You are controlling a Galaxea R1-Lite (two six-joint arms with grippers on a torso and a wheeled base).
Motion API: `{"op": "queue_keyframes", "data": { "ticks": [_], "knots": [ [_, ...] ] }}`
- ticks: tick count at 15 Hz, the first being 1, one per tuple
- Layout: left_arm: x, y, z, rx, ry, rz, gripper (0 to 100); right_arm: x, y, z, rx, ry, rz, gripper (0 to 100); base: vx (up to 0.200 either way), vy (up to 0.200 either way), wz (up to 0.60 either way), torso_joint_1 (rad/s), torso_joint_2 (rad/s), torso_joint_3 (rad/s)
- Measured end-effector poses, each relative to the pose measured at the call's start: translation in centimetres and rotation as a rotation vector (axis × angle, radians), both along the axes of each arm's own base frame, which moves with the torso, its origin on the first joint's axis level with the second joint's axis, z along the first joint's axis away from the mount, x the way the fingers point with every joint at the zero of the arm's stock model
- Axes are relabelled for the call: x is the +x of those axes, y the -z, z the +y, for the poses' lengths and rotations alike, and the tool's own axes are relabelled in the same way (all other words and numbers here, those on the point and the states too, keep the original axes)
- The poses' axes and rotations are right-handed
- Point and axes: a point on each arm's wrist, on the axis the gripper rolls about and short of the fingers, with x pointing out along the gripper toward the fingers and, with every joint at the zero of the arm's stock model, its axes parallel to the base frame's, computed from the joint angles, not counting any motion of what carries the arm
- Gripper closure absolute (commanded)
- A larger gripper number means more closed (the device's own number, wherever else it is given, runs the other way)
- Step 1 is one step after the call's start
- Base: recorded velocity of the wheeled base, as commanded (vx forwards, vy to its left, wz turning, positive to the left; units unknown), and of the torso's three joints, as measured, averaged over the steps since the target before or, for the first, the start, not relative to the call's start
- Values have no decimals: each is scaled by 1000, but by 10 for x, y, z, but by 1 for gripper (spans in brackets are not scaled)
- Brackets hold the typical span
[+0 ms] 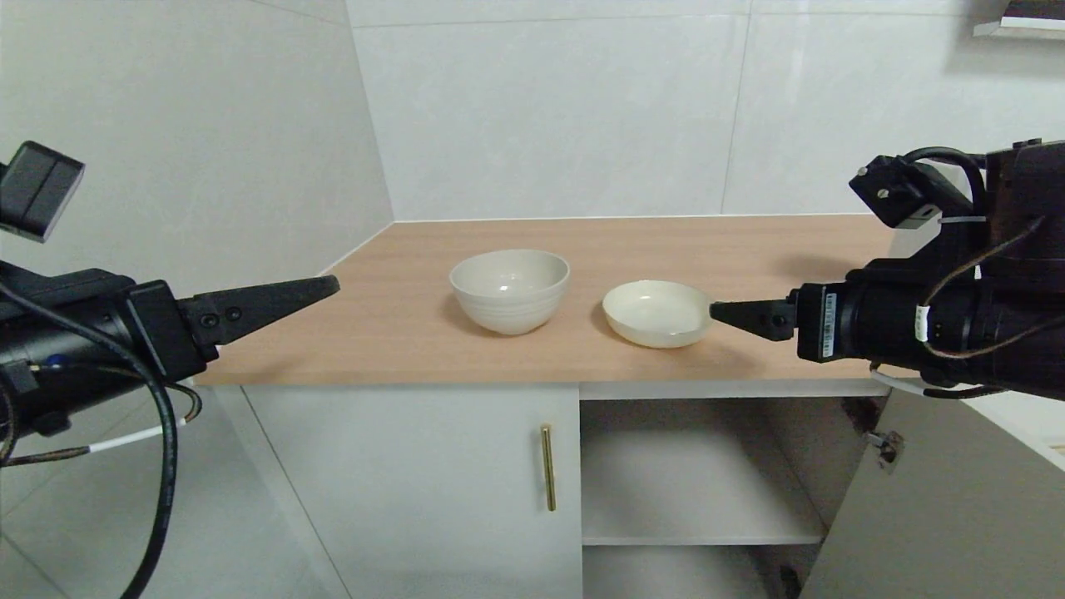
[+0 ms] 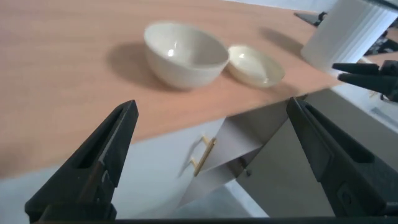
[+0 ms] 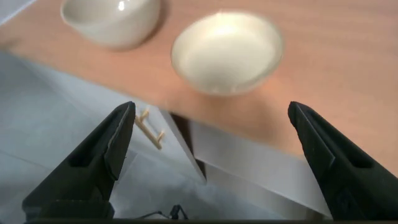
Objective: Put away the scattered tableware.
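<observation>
The right claw [image 1: 722, 312] is open wide and holds nothing. It is at the middle right of the head view, with its tip just beside the small bowl [image 1: 657, 312]. The left claw [image 1: 320, 289], at the middle left, is open and empty too. The big bowl [image 1: 509, 289] sits beside the small one, mid-picture, on the wooden counter [image 1: 399, 341]. Below it, at the lower right, the cupboard [image 1: 699, 474] is open.

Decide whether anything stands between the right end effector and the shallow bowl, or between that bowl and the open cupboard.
Nothing visible does. The right end effector is open right beside the shallow bowl; the deep bowl stands on that bowl's far side. The cupboard below stands open.
</observation>
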Motion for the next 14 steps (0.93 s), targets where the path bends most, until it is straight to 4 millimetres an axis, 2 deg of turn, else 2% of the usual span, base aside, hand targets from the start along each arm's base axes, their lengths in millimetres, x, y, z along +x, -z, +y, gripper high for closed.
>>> {"op": "queue_keyframes", "data": {
  "ticks": [5, 9, 12, 14],
  "knots": [
    [17, -5, -8, 1, 28, 7, 0, 19, 8, 4, 11, 20, -18, 0, 0, 0, 0, 189, -451, -263],
    [45, -19, -18, 16, 37, 101, 0, 43, 12, 6, 18, 67, -15, 0, 0, 0, 0, 42, -99, -54],
    [61, -18, -24, 93, -107, 339, 0, 56, 12, 9, -13, 164, 161, 0, 0, 0, 0, 0, 0, 0],
    [77, -16, -40, 103, -220, 391, 0, 70, 15, 14, -30, 286, 169, 0, 0, 0, 0, 0, 0, 0]
  ]
}}
